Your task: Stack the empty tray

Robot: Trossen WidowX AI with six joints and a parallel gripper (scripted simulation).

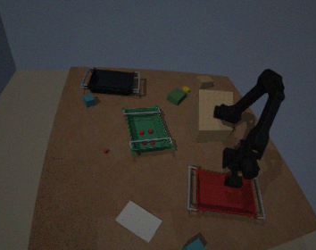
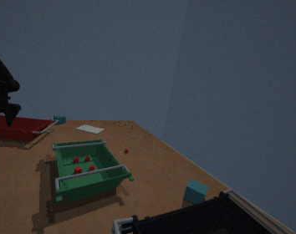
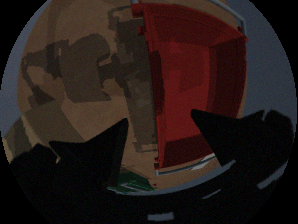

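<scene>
The green tray (image 1: 128, 129) (image 2: 89, 185) stands mid-table with several small red blocks (image 1: 145, 132) (image 2: 78, 170) inside. Its two wire bars (image 1: 141, 110) (image 2: 79, 144) lie in across its top, one near each end. The empty red tray (image 1: 215, 197) (image 2: 18, 129) (image 3: 193, 50) lies at the front right, its own bars out over its ends. My gripper (image 1: 234, 180) (image 2: 2, 121) (image 3: 160, 116) is open and empty. It hangs just above the red tray, the fingers straddling one long wall.
A black tray (image 1: 110, 82) (image 2: 193, 221) stands at the far left with a teal block (image 1: 89, 99) (image 2: 196, 190) beside it. A tan box (image 1: 213, 113), a green block (image 1: 175, 95), a white sheet (image 1: 138, 220) (image 2: 89, 129) and a loose red block (image 1: 105, 151) (image 2: 126, 150) lie around.
</scene>
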